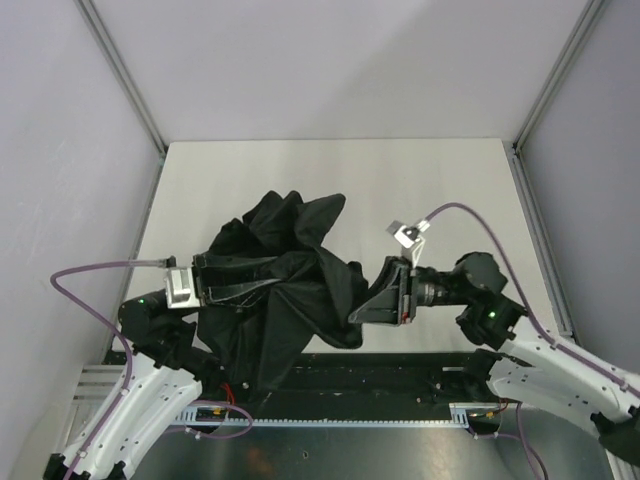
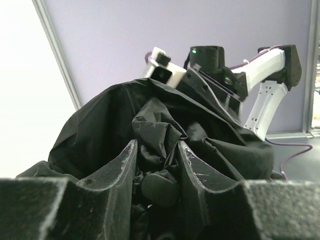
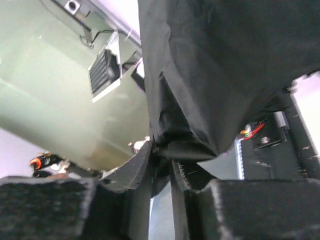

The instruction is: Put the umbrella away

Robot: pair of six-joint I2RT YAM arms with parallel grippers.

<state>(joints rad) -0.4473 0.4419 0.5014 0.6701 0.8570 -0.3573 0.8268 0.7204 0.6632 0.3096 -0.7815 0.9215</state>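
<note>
Umbrella (image 1: 275, 290) is held up above the near edge of the table (image 1: 400, 180), left of centre, strung between your two arms. Your left gripper (image 2: 156, 147) reaches in level from the left, jaws narrow around a wad of canopy. Your right gripper (image 3: 161, 152) stretches in from the right, pinched on a fold at the fabric's edge.

Umbrella (image 1: 275, 300) in the air above the table (image 1: 400, 180), between left claw (image 2: 156, 150) and right claw (image 3: 161, 155)

left tool (image 2: 157, 147), right tool (image 3: 161, 156), clamped
</note>
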